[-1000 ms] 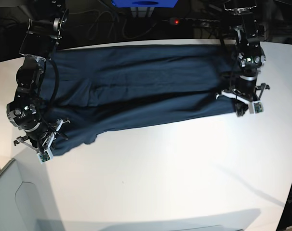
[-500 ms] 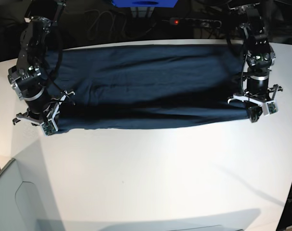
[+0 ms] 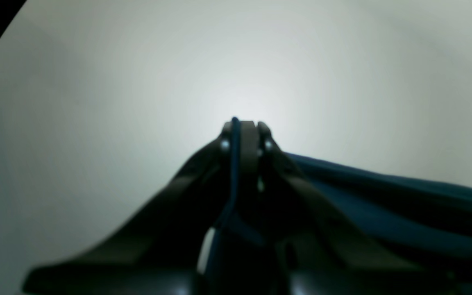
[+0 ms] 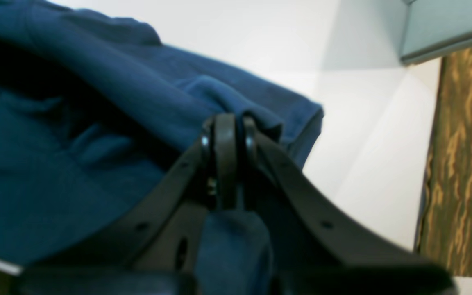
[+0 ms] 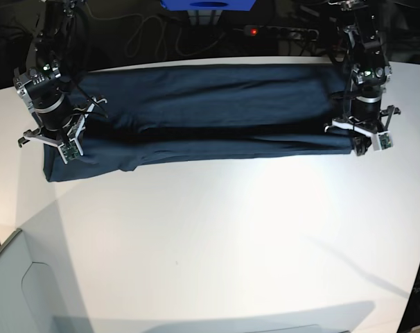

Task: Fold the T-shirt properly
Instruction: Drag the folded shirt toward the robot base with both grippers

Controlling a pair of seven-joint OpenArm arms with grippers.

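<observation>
**Both end effectors pinch the shirt's edge mid-fold**

The T-shirt (image 5: 196,114) lies stretched in a long dark band across the far part of the white worktop (image 5: 224,243), spanning the whole gap between the two arms. It looks doubled lengthwise: a raised, shadowed crease runs along the band from one end effector to the other, and the near edge sits a little lifted at both ends. Holding it at the two ends this way likely serves to keep the cloth taut, so the carried edge travels as one straight line and the fold lands without wrinkles.

The left end effector (image 5: 366,142) has its fingers pressed together, with a thin dark-blue edge of cloth caught between them in the left wrist view (image 3: 242,123); the rest of the shirt trails off to one side of it, and bare worktop lies ahead. The right end effector (image 5: 57,142) is likewise clamped tight (image 4: 228,119), with a bunched blue corner gripped at its tips and more fabric piled beside and below it. Just beyond that corner the worktop ends near a pale grey box (image 4: 445,28).

The fold seems under way, not finished: neither edge has been let go.
</observation>
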